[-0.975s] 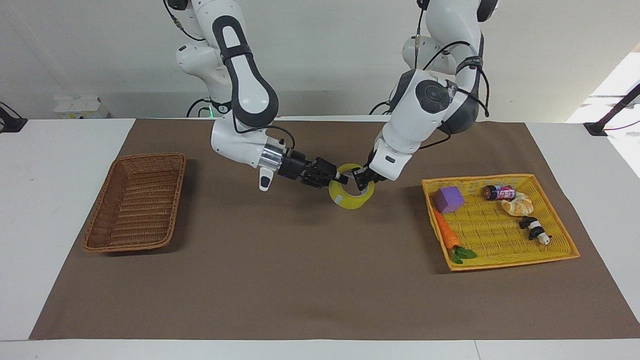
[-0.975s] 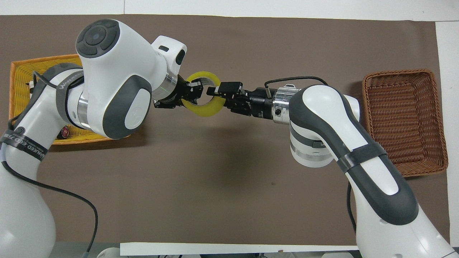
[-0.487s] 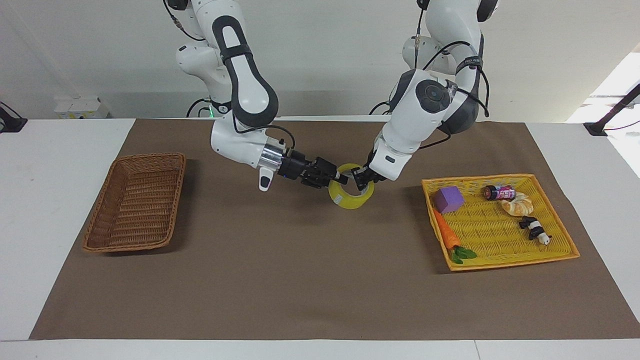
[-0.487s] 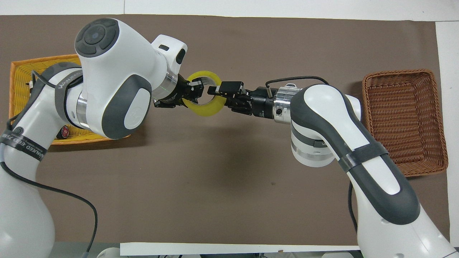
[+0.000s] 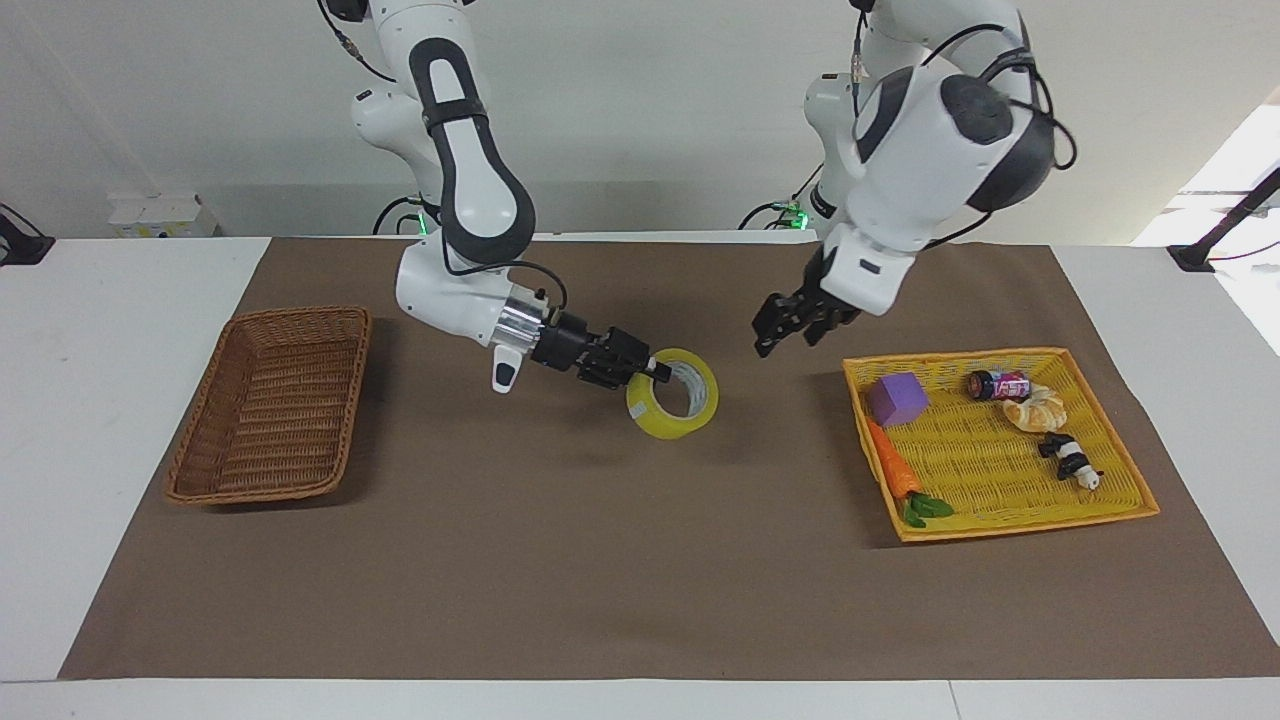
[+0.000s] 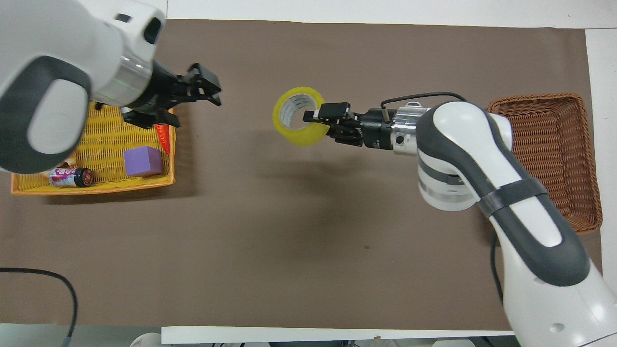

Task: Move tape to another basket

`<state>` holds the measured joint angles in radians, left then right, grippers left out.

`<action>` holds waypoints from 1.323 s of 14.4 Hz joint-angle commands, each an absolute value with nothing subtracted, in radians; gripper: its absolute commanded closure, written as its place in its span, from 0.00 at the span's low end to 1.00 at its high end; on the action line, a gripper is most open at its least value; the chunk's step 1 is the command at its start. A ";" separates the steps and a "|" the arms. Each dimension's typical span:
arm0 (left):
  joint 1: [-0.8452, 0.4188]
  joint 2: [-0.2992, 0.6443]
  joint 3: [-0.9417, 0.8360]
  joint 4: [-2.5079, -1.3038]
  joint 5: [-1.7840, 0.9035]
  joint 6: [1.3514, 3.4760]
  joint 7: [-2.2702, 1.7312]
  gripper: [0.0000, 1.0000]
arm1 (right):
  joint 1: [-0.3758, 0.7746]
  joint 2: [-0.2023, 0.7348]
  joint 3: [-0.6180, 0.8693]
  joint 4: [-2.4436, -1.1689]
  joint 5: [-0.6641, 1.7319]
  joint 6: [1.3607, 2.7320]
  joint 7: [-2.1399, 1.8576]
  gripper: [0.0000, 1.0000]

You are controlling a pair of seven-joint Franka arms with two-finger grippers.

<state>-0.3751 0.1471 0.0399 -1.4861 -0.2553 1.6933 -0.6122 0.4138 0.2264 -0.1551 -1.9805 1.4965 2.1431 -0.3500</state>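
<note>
You see the tape (image 5: 673, 407) held in the air over the brown mat (image 5: 600, 560), slightly right of centre in the facing view and upper centre in the overhead view (image 6: 299, 115). The roll is tilted, with its grey-white core showing.

The right gripper (image 5: 655, 368) comes in from the upper left of the facing view and is clamped on the roll's wall, one finger inside the core and the other outside. In the overhead view you find the same gripper (image 6: 318, 114) reaching in from the right of the frame.

The left gripper (image 5: 775, 335) hangs clear of the tape, right of centre in the facing view, over the mat just beside the yellow tray (image 5: 1120, 440). Its jaws stand apart and hold nothing. In the overhead view it (image 6: 212, 92) appears at upper left.

The basket (image 5: 270, 405) sits at the left of the facing view and at the right edge of the overhead view (image 6: 544, 159), well apart from the tape. Its floor is bare.

The yellow tray holds a purple block (image 5: 897, 398), a carrot (image 5: 895, 470), a can (image 5: 998, 384), a bread roll (image 5: 1036, 409) and a small black-and-white toy (image 5: 1070, 460).
</note>
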 commanded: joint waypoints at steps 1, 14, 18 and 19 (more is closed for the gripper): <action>-0.203 0.100 0.044 -1.473 -0.255 1.588 -0.438 0.01 | 0.203 0.218 -0.152 -1.941 1.337 1.937 -0.365 1.00; 0.109 0.058 0.041 -1.536 -0.054 1.565 -0.091 0.00 | -0.465 0.497 -0.150 -1.557 0.643 1.393 -0.827 1.00; 0.046 0.057 0.026 -1.490 0.029 1.516 -0.086 0.00 | -0.462 0.470 -0.149 -1.643 0.623 1.440 -0.848 1.00; 0.060 0.052 0.011 -1.468 0.025 1.494 -0.083 0.00 | -0.460 0.462 -0.150 -1.664 0.623 1.456 -0.863 1.00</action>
<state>0.0733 0.0743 0.0194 -1.4973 -0.0055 1.5495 -0.0891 -0.4497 0.5048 -0.1616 -1.6018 0.6394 1.4223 -0.8268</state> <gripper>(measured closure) 0.000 0.471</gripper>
